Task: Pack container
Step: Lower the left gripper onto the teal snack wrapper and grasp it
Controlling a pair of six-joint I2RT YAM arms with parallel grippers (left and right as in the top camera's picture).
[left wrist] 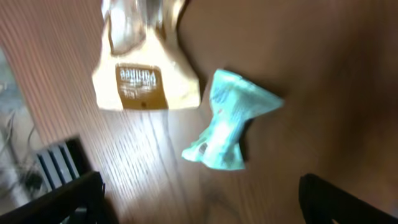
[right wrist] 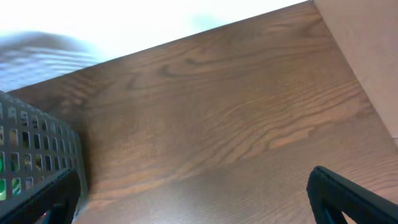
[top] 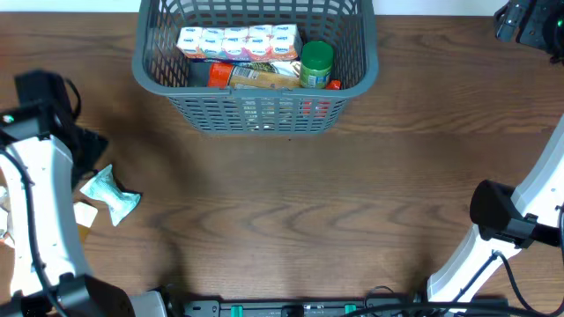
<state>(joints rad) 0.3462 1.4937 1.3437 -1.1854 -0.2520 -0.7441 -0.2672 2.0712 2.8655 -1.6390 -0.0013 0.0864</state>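
Plainly, the container (top: 256,114) sits part-filled; well left of it our left claw (left wrist: 200,198) hovers spread above the teal packet (left wrist: 231,121), ready to pinch; right of it, our right claw (right wrist: 199,196) idles spread.

the container (top: 256,113) is a big dark grey plastic basket, rectangular, with slotted lattice walls and a thick rolled rim. it sits upright on the wooden table (top: 291,211) at the far edge, roughly centred, one long side facing the near edge. there's stuff inside: a row of small white cartons (top: 236,41) along the back, a green jar (top: 316,62) standing at the right, a beige and orange packet (top: 256,76) lying across the front, and something red (top: 333,85) just beside the jar. the right wrist view catches its corner at the left edge, green and red bits showing through the slots.
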